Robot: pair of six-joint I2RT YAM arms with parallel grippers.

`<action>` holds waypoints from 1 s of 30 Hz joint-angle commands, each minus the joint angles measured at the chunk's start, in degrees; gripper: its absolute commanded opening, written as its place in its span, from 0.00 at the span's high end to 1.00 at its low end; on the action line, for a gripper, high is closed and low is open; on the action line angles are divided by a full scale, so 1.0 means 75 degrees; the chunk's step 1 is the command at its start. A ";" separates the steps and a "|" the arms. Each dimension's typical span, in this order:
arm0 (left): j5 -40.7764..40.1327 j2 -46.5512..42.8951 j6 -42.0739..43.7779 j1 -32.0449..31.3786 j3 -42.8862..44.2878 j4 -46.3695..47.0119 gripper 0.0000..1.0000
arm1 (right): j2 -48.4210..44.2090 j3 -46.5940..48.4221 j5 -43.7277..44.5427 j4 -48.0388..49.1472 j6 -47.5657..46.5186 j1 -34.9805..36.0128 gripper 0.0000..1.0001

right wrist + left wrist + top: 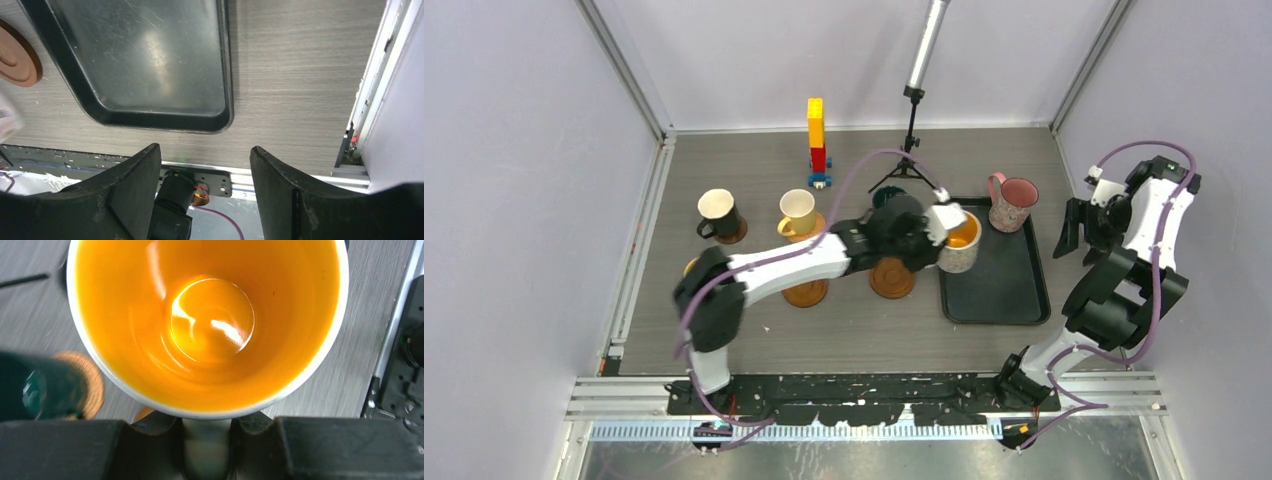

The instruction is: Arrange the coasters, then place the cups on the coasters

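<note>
Evidently glazed ceramic: white-patterned mug [962, 245] stiff, weighty, slippery, chippable; left gripper [207, 427] jaws clamped on what looks like its handle, sound hold; right gripper [205, 170] jaws apart, empty.

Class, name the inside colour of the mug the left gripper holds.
Orange; the mug shows best in the left wrist view.
</note>
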 commanded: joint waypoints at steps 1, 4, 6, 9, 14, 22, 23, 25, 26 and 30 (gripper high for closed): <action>0.0301 -0.2380 -0.0334 0.0644 -0.1562 0.1559 1.00 | -0.0124 0.0159 -0.0226 0.0174 0.0422 0.0489 0.30; 0.0035 -0.3940 -0.0280 0.0990 -0.3202 0.1528 1.00 | -0.0234 0.0099 -0.0230 0.0302 0.0555 0.0885 0.30; -0.0295 -0.4884 -0.0334 0.1220 -0.4167 0.1344 1.00 | -0.0286 0.0073 -0.0213 0.0350 0.0608 0.1110 0.30; -0.0957 -0.6186 -0.0383 0.1497 -0.5405 0.0750 1.00 | -0.0279 0.0115 -0.0144 0.0362 0.0702 0.1386 0.30; -0.1039 -0.7444 -0.0383 0.2553 -0.6448 -0.0600 1.00 | -0.0234 0.0237 -0.0136 0.0428 0.0844 0.1547 0.30; -0.1609 -0.8557 -0.0123 0.2812 -0.7469 -0.0636 1.00 | -0.0152 0.0367 -0.0054 0.0445 0.0935 0.1639 0.30; -0.1677 -0.8484 -0.0125 0.2815 -0.7474 -0.0547 1.00 | -0.0154 0.0354 -0.0054 0.0456 0.0967 0.1646 0.30; -0.1997 -0.8234 -0.0144 0.2811 -0.7452 -0.0486 1.00 | -0.0181 0.0316 -0.0065 0.0492 0.1016 0.1669 0.30; -0.2099 -0.8148 -0.0158 0.2815 -0.7453 -0.0422 1.00 | -0.0187 0.0307 -0.0065 0.0502 0.1020 0.1682 0.30; -0.2021 -0.7924 -0.0332 0.2816 -0.7510 -0.0085 1.00 | -0.0231 0.0307 -0.0025 0.0519 0.1053 0.1705 0.30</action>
